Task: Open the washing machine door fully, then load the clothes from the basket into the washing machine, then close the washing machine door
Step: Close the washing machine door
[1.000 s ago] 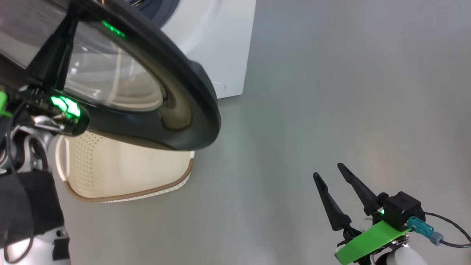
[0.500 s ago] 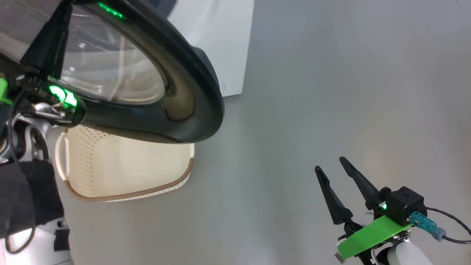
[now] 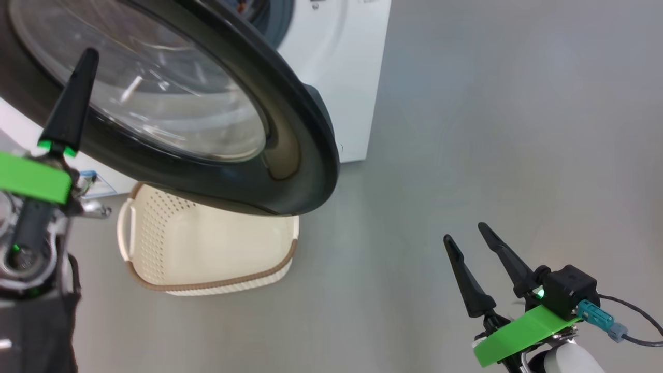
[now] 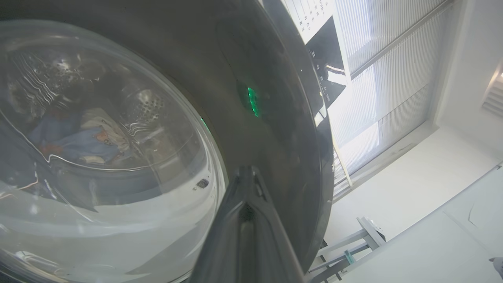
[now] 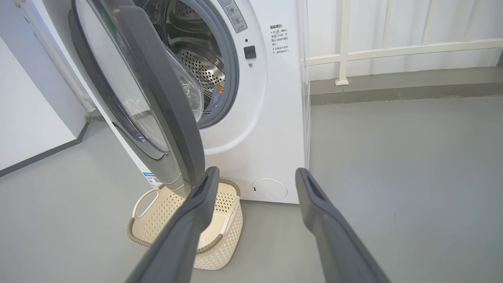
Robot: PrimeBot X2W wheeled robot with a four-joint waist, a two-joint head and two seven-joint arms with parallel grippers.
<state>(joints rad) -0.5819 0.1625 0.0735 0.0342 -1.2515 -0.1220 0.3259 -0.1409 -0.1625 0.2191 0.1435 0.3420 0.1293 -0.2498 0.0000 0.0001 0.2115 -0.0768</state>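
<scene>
The washing machine door (image 3: 290,129) stood half open from the washing machine (image 3: 352,77), above the basket (image 3: 207,248) on the floor. The clothes (image 4: 74,141) lay inside the drum. The left gripper (image 3: 87,59), fingers pressed together and empty, was by the door's black rim; the right gripper (image 3: 464,233) gaped wide, holding nothing

Left tool (image 3: 87,57) raised, fingers pressed together; right tool (image 3: 464,233) low, fingers spread apart.
</scene>
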